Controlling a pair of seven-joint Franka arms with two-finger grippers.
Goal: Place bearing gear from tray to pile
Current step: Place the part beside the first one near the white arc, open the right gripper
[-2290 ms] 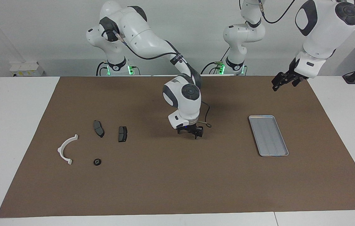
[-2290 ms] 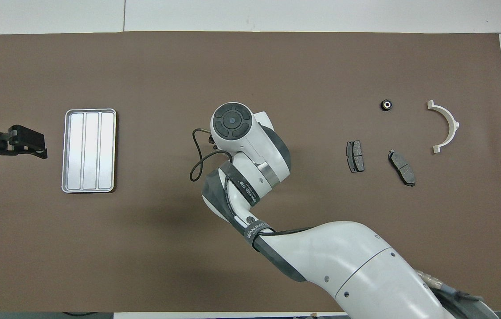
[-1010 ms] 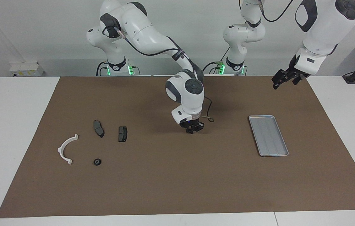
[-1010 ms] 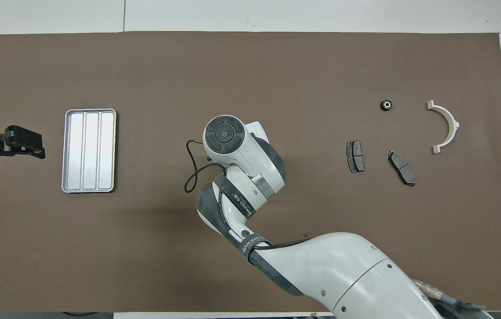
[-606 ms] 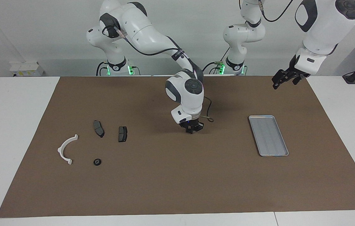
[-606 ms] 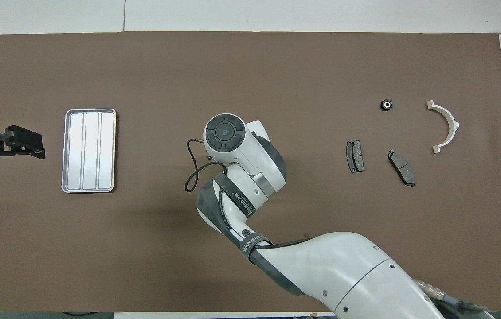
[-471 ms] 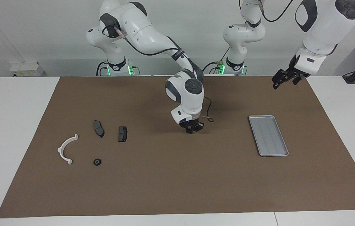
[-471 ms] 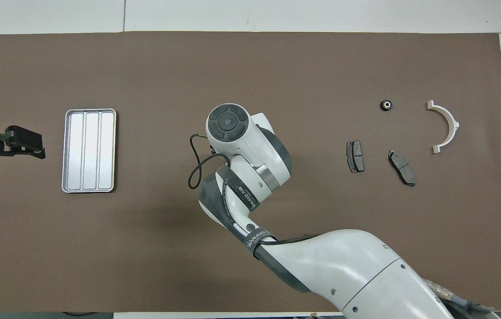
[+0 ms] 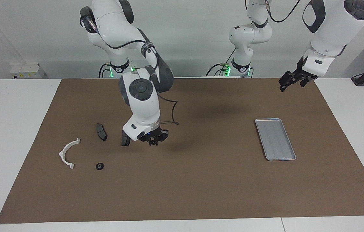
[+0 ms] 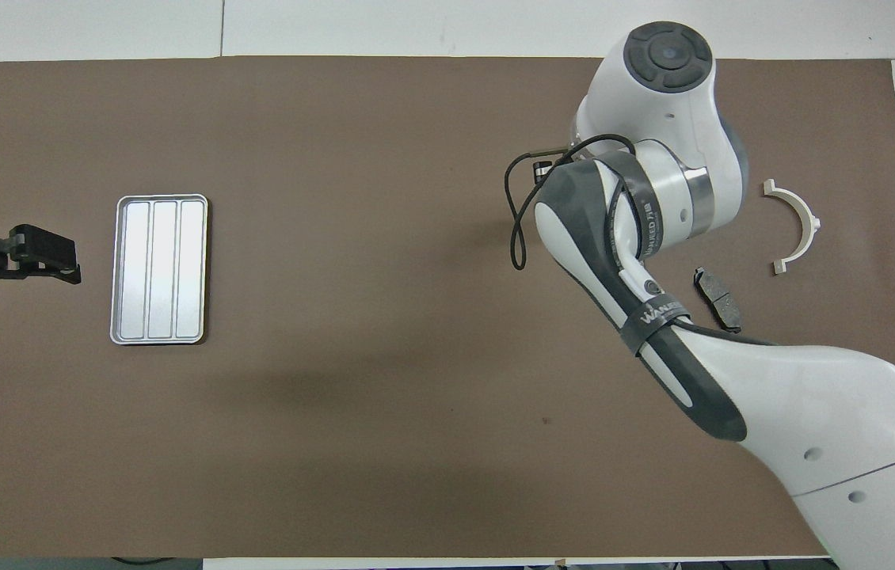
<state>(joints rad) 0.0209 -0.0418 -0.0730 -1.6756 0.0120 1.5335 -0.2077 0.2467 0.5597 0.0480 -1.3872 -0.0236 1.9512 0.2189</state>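
The silver tray (image 9: pixel 275 138) lies empty toward the left arm's end of the mat and also shows in the overhead view (image 10: pixel 158 269). The pile holds a white arc (image 9: pixel 62 152), two dark brake pads (image 9: pixel 101 131) and a small black bearing gear (image 9: pixel 99 166) on the mat. My right gripper (image 9: pixel 153 140) hangs low over the mat beside the second brake pad (image 9: pixel 124 139). Its fingers stand close together on a small dark part. In the overhead view the right wrist hides the gripper, one pad and the gear. My left gripper (image 9: pixel 293 82) waits open in the air.
A brown mat (image 9: pixel 182 193) covers the white table. The right arm's elbow and forearm (image 10: pixel 653 261) reach over the pile area. The left gripper (image 10: pixel 43 255) hangs beside the tray, toward the table's end.
My right gripper shut low over the middle of the mat, then rose and swung to the pile. The left arm and the tray have not moved.
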